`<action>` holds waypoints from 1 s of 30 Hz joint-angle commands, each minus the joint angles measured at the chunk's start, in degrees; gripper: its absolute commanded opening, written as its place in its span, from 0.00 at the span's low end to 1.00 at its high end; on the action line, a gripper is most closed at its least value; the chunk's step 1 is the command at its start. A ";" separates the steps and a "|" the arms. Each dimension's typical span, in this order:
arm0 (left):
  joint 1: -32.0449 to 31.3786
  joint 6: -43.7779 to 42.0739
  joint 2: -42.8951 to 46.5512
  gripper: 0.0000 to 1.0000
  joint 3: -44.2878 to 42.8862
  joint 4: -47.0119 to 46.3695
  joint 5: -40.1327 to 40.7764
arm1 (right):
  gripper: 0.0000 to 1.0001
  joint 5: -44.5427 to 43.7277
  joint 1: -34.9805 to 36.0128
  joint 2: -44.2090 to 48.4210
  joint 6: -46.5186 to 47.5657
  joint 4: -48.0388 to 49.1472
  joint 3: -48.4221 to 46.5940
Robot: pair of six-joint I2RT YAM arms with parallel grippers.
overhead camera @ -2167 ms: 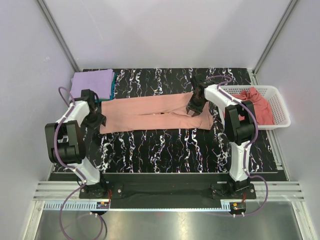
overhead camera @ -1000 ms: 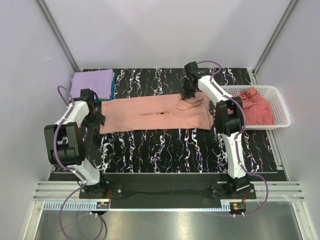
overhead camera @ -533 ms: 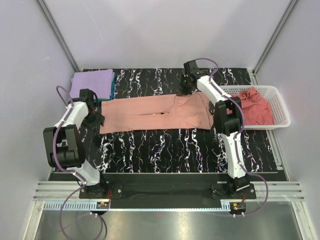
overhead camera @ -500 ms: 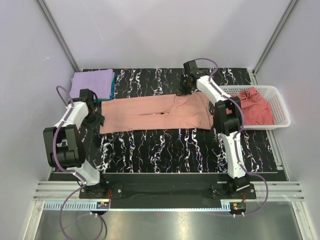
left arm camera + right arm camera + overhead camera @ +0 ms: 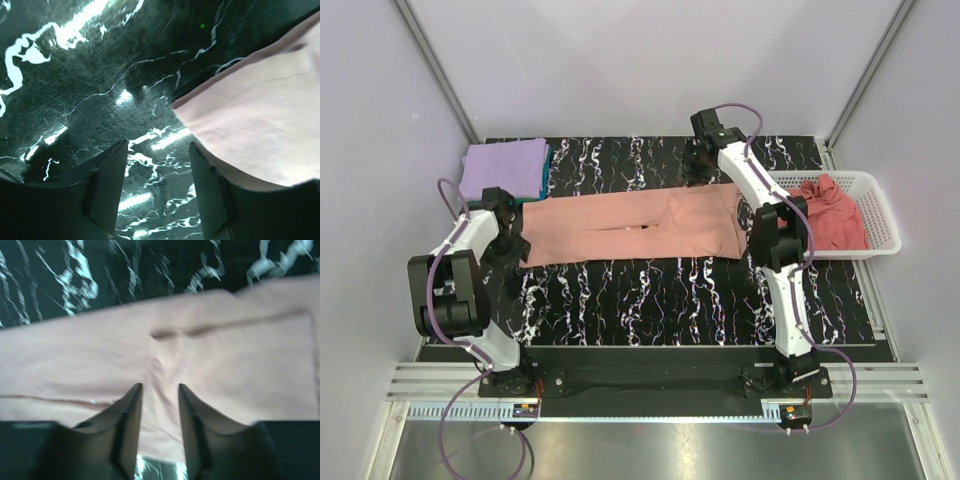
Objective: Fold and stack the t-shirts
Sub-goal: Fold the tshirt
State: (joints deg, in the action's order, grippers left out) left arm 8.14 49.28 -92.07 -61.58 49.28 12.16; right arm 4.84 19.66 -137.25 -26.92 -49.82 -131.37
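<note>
A salmon-pink t-shirt [image 5: 630,226] lies folded into a long band across the middle of the table. My left gripper [image 5: 512,243] is open and empty at its left end; in the left wrist view the gripper [image 5: 157,146] hangs over bare table with the shirt's corner [image 5: 250,125] beside the right finger. My right gripper [image 5: 697,172] is open at the shirt's far edge; in the right wrist view it [image 5: 159,387] hovers above the cloth [image 5: 225,355] without holding it. A folded lavender t-shirt [image 5: 503,166] lies on a teal one [image 5: 544,173] at the back left.
A white lattice basket [image 5: 882,215] at the right edge holds a crumpled rose-pink t-shirt [image 5: 830,215]. The black marbled table [image 5: 650,300] is ringed by grey walls and metal corner posts.
My right gripper has moved from over the shirt's right part to its far edge, leaving the cloth flat. My left gripper shifted slightly nearer along the shirt's left end.
</note>
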 commanded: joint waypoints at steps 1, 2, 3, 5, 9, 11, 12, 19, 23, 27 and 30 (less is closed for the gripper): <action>0.03 -2.51 2.16 0.57 3.21 -3.65 -3.09 | 0.41 -1.78 -2.08 8.74 1.43 -7.92 6.09; 0.03 -3.13 2.33 0.57 4.09 -5.84 -4.33 | 0.35 -1.59 -2.26 10.06 1.78 -8.79 8.39; 0.03 -3.57 2.42 0.57 4.88 -6.55 -5.21 | 0.33 -1.59 -2.43 12.86 2.56 -9.06 10.85; -0.06 -4.01 2.08 0.57 6.21 -6.82 -5.57 | 0.32 -1.06 -2.35 17.25 3.10 -9.06 18.49; -0.06 -4.45 1.02 0.58 6.65 -7.18 -5.13 | 0.37 -1.94 -2.43 24.21 3.45 -8.45 29.22; 0.03 -4.01 0.32 0.59 6.47 -7.61 -3.91 | 0.39 -1.94 -2.61 27.46 3.80 -7.14 34.24; 0.12 -3.75 0.14 0.60 6.30 -7.79 -3.55 | 0.41 -1.77 -2.61 28.08 4.58 -7.13 35.30; 1.70 -1.03 -1.27 0.60 5.77 -10.59 -4.25 | 0.51 -4.49 -2.78 34.76 3.89 -5.30 46.53; 2.31 -0.14 -3.55 0.53 5.07 -10.78 -4.78 | 0.51 -4.49 -3.58 34.86 2.57 -1.60 50.60; 3.46 -1.55 -7.24 0.31 1.39 -8.85 -4.34 | 0.51 -5.98 -3.67 33.54 1.96 -1.85 50.25; 4.69 -2.60 -7.69 0.06 0.59 -7.88 -4.25 | 0.50 -6.68 -3.75 35.64 1.08 -1.60 53.48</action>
State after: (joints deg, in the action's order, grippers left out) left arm 11.64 47.64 -98.39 -59.46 42.41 7.75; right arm 0.45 16.25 -104.03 -24.36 -53.06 -80.31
